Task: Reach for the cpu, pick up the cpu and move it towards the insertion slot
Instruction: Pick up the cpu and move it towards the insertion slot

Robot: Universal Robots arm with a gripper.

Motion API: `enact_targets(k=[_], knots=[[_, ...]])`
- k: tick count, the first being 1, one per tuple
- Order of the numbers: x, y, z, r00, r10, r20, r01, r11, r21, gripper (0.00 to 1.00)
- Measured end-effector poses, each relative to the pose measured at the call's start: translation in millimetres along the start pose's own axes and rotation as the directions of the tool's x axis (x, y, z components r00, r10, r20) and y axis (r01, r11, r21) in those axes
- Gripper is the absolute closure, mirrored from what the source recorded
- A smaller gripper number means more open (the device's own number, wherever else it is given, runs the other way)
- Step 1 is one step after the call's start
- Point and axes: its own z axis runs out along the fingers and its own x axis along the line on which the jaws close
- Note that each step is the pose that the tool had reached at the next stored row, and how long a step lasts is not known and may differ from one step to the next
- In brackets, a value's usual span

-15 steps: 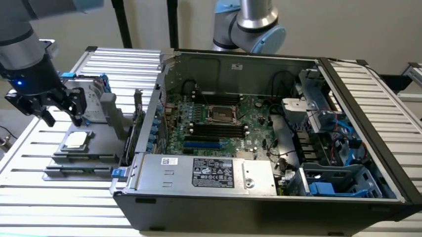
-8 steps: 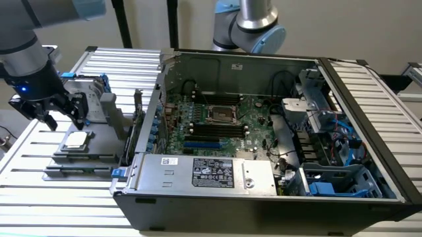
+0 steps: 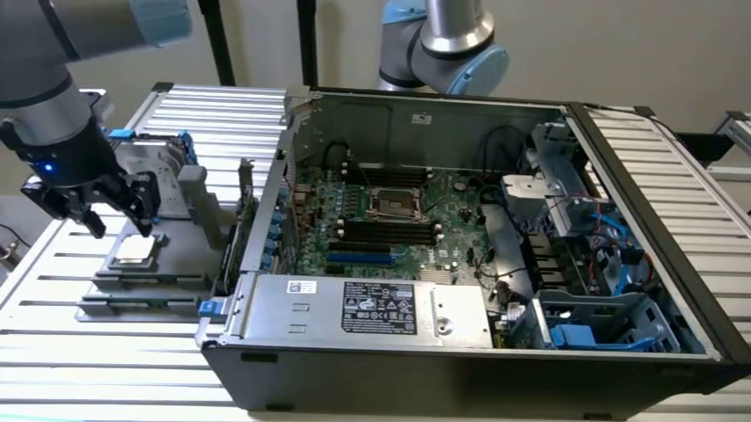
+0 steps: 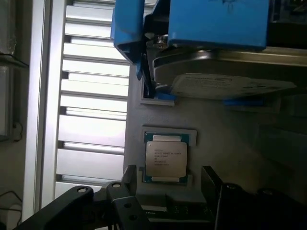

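- We see the cpu (image 3: 135, 252) at the exterior view's left, below mid-height, lying flat in a square recess of the grey fixture (image 3: 176, 268). In the wrist view the cpu (image 4: 166, 160) shows its pale metal top with printed lines, a green border around it.
- The gripper (image 3: 118, 229) hangs right above the chip with its dark fingers (image 3: 143, 207) spread apart and nothing between them. We cannot see any contact with the chip. In the wrist view the gripper (image 4: 172, 203) has one finger on either side of the recess.
- Just behind the chip on the same fixture stands the hard drive (image 3: 158, 158), upright in its blue frame (image 4: 218, 21).
- The fixture rests on the slatted table (image 3: 70, 352), just beside the open computer case (image 3: 470, 374).
- The insertion slot (image 3: 397, 204) sits near the middle of the exterior view on the green board inside the case, well apart from the chip, with a shiny frame and a dark centre.
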Motion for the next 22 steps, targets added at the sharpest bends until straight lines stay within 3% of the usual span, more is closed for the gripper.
enact_targets(k=[22], knots=[[-0.5,-0.9,26.5,1.0000,-0.006,-0.0003,0.006,1.0000,0.0001,0.35]])
